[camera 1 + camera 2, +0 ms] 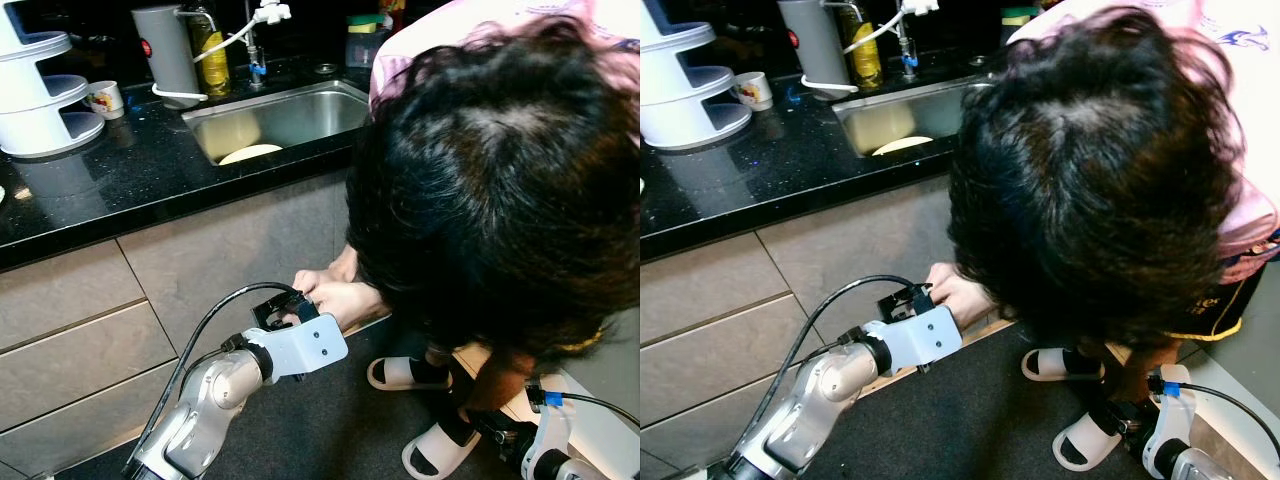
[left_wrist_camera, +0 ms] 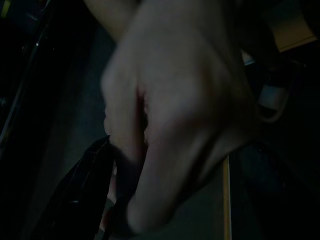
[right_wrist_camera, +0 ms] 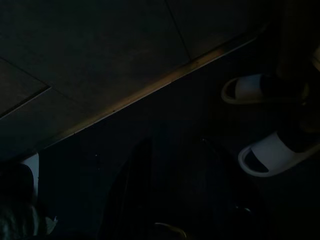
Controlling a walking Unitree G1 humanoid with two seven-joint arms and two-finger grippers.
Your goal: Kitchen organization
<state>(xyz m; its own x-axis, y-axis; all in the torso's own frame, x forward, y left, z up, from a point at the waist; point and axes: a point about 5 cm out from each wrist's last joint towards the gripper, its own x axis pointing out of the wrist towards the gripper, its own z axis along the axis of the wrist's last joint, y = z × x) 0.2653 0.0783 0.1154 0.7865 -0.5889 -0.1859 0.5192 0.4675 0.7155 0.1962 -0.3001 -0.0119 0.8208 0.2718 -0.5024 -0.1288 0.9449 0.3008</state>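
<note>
Two hands (image 1: 335, 297) of a person bent low over the floor are wrapped around the left claw (image 1: 285, 310), near the grey cabinet front (image 1: 230, 250) below the black counter (image 1: 100, 190). Whether its fingers are apart or closed I cannot tell (the hands cover them). Best judgement: hold that arm motionless until the hands withdraw. No single task item can be singled out; a plate (image 1: 250, 153) lies in the far sink (image 1: 330, 100). No writing is legible. The right claw hangs idle low on the right.

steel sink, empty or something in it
Not empty: a pale round plate lies at the bottom of the stainless steel sink set in the black countertop.
</note>
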